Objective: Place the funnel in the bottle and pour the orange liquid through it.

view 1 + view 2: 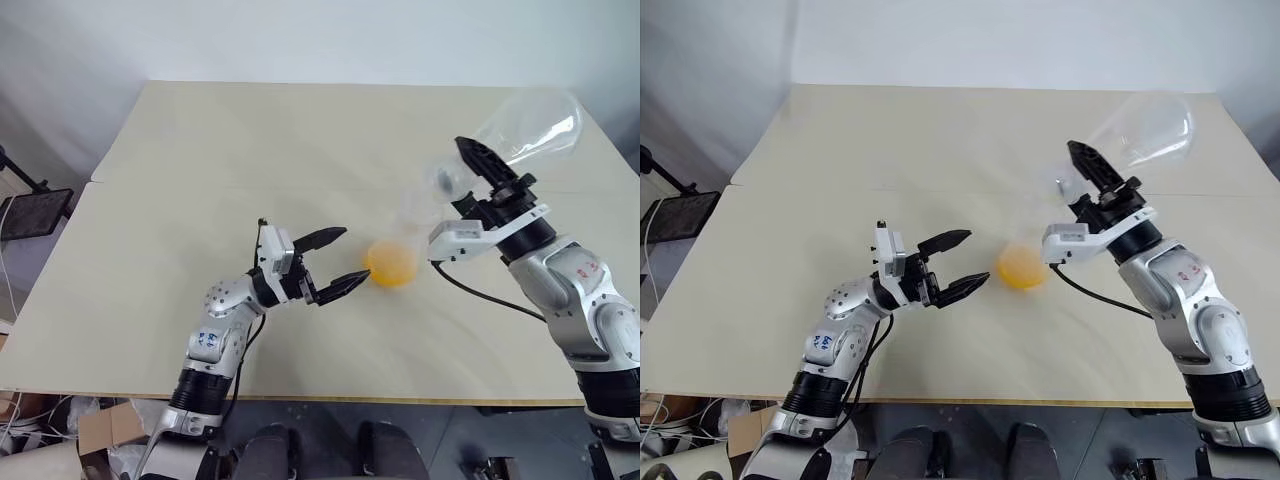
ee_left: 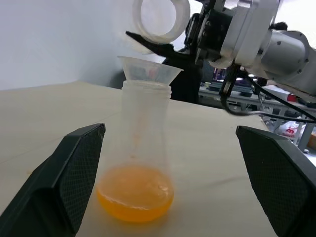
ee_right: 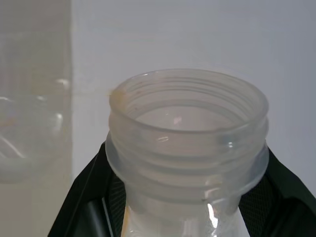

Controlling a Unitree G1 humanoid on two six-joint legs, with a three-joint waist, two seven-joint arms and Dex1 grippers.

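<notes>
Spread wide, the left hand [image 1: 335,260] waits just beside the bottle [image 2: 143,148] on the counter [image 1: 200,150], likely ready to steady it. Its funnel [image 2: 149,70] sits in the neck, the orange liquid [image 1: 391,264] pooled below. Above the bottle, the right hand [image 1: 478,165] clamps the tipped, apparently drained flask [image 1: 530,125].

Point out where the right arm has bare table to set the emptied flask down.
Bare table lies beyond the bottle, out to the far edge, and right of it under the right pincer, which grips the larger flask. Crowded: the bottle with funnel and orange liquid, flanked by the open left pincer.
</notes>
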